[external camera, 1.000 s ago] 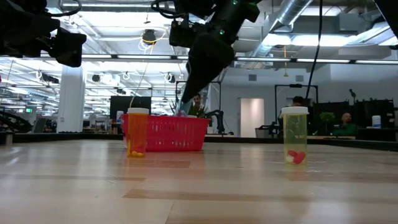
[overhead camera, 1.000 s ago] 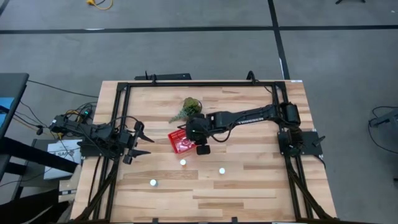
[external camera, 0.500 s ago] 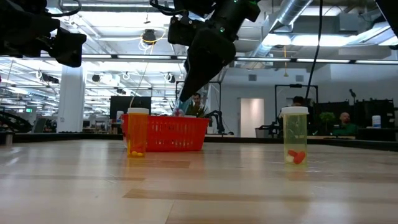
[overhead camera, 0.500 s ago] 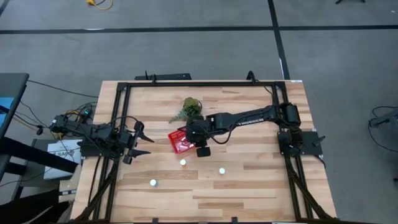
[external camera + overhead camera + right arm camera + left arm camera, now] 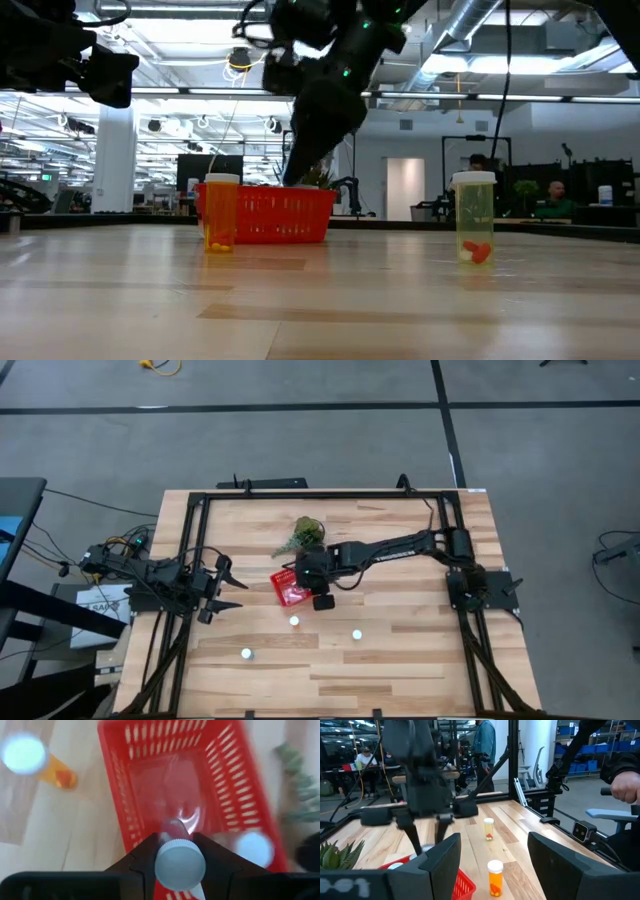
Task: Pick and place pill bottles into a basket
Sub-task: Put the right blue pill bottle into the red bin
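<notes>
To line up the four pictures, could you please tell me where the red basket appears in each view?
High view: basket at table centre, partly under the right gripper.
Low view: basket left of centre, behind an orange bottle.
Left wrist view: only a corner shows, low.
Right wrist view: basket fills the picture.
Shared landmark: that orange bottle beside the basket.

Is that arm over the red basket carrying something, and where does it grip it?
Yes. The right gripper holds a pill bottle just under its white cap, above the red basket. The left gripper waits open at the table's left, holding nothing.
</notes>
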Robot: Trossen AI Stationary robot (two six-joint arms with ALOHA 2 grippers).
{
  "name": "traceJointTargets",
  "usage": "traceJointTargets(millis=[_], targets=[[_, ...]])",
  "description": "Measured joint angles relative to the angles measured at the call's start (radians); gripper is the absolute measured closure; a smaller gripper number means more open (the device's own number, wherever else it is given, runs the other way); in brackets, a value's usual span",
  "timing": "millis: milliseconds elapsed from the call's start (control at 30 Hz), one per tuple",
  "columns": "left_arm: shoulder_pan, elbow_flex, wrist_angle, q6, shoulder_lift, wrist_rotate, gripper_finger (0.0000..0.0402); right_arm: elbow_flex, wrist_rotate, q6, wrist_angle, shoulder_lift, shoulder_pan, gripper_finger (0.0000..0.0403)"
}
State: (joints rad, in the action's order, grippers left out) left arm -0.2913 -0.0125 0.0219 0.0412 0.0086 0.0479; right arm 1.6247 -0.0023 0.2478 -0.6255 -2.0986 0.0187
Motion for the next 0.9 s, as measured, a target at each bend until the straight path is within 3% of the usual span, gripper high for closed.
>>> traceJointTargets(millis=[267, 900], targets=[[0.000, 0.000, 0.000, -0.006, 0.000, 0.000, 0.0180, 0.114, 0.003, 0.024, -0.134, -0.068, 0.000, 0.0294], [0.000, 0.000, 0.000, 0.001, 0.000, 0.000, 0.0180, 0.118, 0.030, 0.043, -0.124, -0.064, -0.028, 0.0289]])
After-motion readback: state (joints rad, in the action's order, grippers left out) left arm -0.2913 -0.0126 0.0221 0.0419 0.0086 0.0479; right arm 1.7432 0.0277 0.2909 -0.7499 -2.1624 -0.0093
